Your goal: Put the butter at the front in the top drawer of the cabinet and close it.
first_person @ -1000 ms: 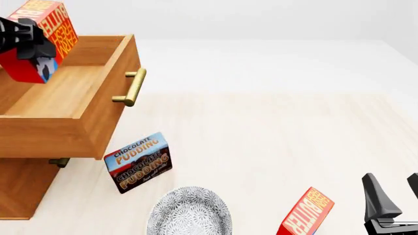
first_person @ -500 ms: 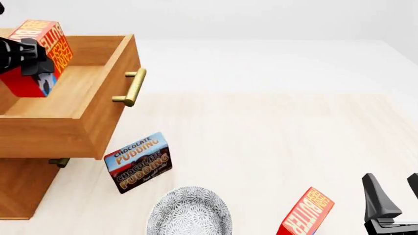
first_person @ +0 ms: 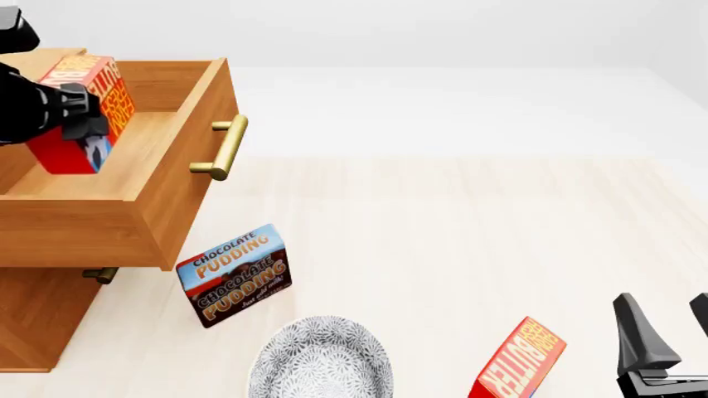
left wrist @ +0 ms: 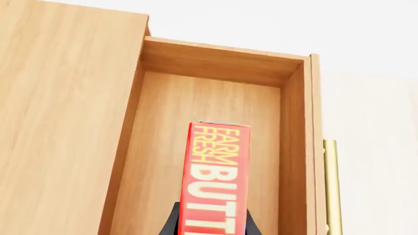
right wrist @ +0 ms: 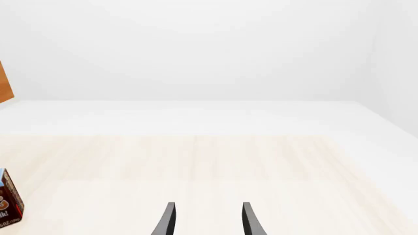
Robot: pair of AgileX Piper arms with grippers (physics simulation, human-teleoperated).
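Honey-brown wooden cabinet (first_person: 39,311) at left of frame, its pulled-out top drawer (first_person: 166,178) upper left, small red butter carton (first_person: 83,112) over drawer, clamped by left gripper (first_person: 72,112), right gripper (first_person: 667,336) lower right, fingers apart, holding nothing

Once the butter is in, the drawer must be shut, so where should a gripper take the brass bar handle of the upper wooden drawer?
Probably at the middle of the brass bar handle, between its two posts, coming from the table side. The bar stands off the honey-brown top drawer front, leaving a gap for a finger behind it. A flat push on the front may also serve.
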